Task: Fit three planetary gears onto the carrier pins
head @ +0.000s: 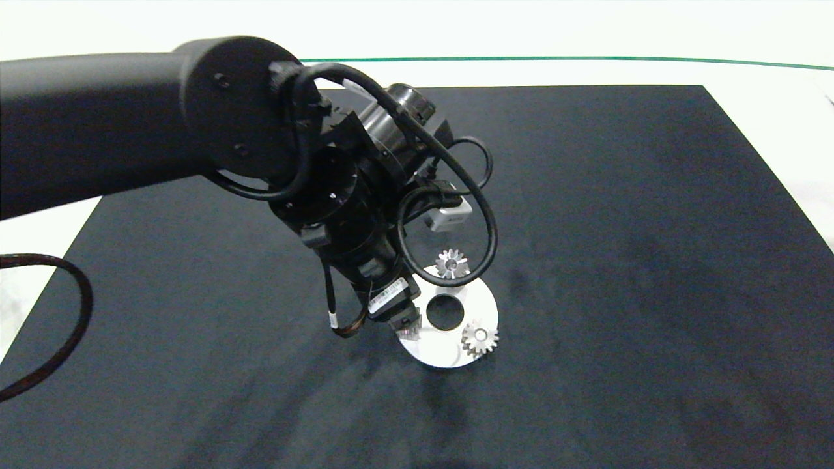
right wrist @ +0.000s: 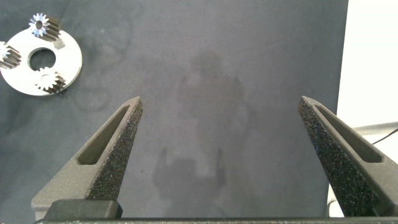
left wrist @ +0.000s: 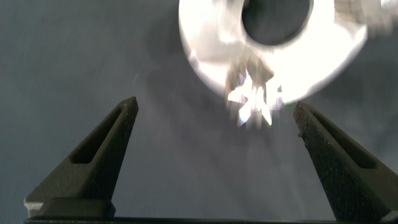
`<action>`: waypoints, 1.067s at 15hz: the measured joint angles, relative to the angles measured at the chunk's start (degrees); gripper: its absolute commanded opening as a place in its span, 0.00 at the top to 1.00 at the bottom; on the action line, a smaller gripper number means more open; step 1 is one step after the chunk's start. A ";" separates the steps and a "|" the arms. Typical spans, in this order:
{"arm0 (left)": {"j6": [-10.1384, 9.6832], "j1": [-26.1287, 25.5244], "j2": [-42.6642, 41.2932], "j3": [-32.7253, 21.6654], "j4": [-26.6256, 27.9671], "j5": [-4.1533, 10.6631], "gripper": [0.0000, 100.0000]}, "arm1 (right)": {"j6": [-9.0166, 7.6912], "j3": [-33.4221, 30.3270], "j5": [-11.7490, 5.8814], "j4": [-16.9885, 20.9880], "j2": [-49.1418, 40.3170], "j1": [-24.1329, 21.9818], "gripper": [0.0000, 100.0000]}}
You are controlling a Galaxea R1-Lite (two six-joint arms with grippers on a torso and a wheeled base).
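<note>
The white carrier disc [head: 479, 306] lies on the dark mat with a large centre hole. One planetary gear [head: 451, 264] sits at its far edge and another gear [head: 480, 339] at its near right, a pale pin top showing in its bore. A third gear [left wrist: 255, 93] sits at the disc's left edge, just ahead of my open left gripper [left wrist: 216, 106] and between its spread fingers. The left gripper [head: 407, 324] partly hides that gear from above. My right gripper [right wrist: 219, 102] stands open and empty, far from the disc [right wrist: 71, 62]. The other carrier pins are hidden.
The black mat [head: 619, 228] covers most of the white table [head: 782, 130]. The left arm [head: 130, 124] and its looping cables [head: 485, 215] hang over the disc's left and far side. A dark cable [head: 71, 312] hangs over the mat's left edge.
</note>
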 measured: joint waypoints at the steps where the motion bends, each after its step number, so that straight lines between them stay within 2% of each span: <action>1: -0.88 0.13 -1.54 0.00 0.39 -0.13 0.00 | 0.01 0.00 -0.01 -0.13 0.00 0.00 0.00; 2: -2.88 0.18 -3.06 0.00 0.60 -0.16 0.00 | 0.09 0.04 -0.01 -0.33 0.00 0.00 0.00; 3: -6.45 0.13 -4.66 0.00 0.74 -0.20 0.00 | 0.15 0.20 0.00 -0.39 0.06 0.00 0.00; 4: -9.20 0.11 -6.12 0.00 0.79 -0.16 0.00 | 0.32 0.30 -0.01 -0.44 0.22 0.00 0.00; 7: -12.82 0.18 -10.17 0.00 0.74 0.02 0.00 | 0.56 0.98 -0.01 -2.40 0.76 0.16 0.00; 8: -14.06 0.18 -11.26 0.00 0.50 0.11 0.00 | 0.61 1.63 -0.01 -4.30 1.13 0.57 0.00; 10: -18.42 -0.94 -12.43 0.00 -3.51 0.13 0.00 | 0.89 3.34 -0.01 -7.36 1.96 1.54 0.00; 11: -19.74 -1.69 -12.48 0.00 -6.18 0.13 0.00 | 0.98 3.75 -0.01 -7.55 2.24 1.77 0.00; 13: -19.96 -2.11 -11.74 0.00 -13.13 -0.09 0.00 | 1.02 4.00 0.00 -7.63 2.49 1.95 0.00; 16: -20.15 -1.96 -9.90 0.00 -15.85 -0.09 0.00 | 1.05 4.11 -0.01 -7.63 2.71 2.01 0.00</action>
